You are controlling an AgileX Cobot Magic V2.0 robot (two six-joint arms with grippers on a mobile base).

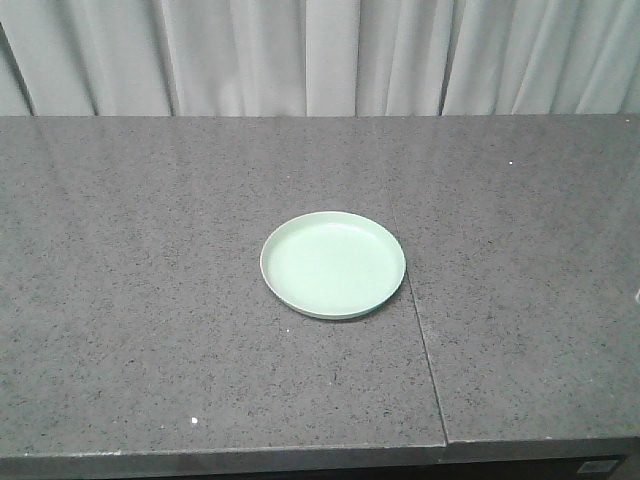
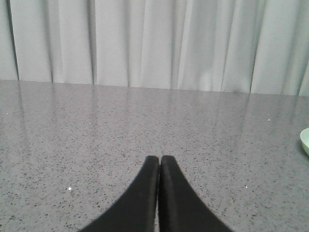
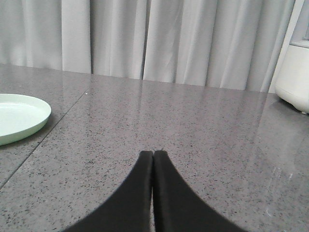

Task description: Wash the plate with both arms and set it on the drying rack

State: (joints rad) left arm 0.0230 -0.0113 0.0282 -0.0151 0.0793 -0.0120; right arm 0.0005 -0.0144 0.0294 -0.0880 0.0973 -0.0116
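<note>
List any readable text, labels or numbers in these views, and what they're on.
None readable.
One pale tag under the counter edge: too small and blurred to read.
The plate and white appliance: no markings visible.

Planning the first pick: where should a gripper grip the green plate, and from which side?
Probably its low raised rim: the plate lies flat on the countertop, leaving nothing else to pinch. Come from its right, where the shut right gripper seems nearer.
</note>
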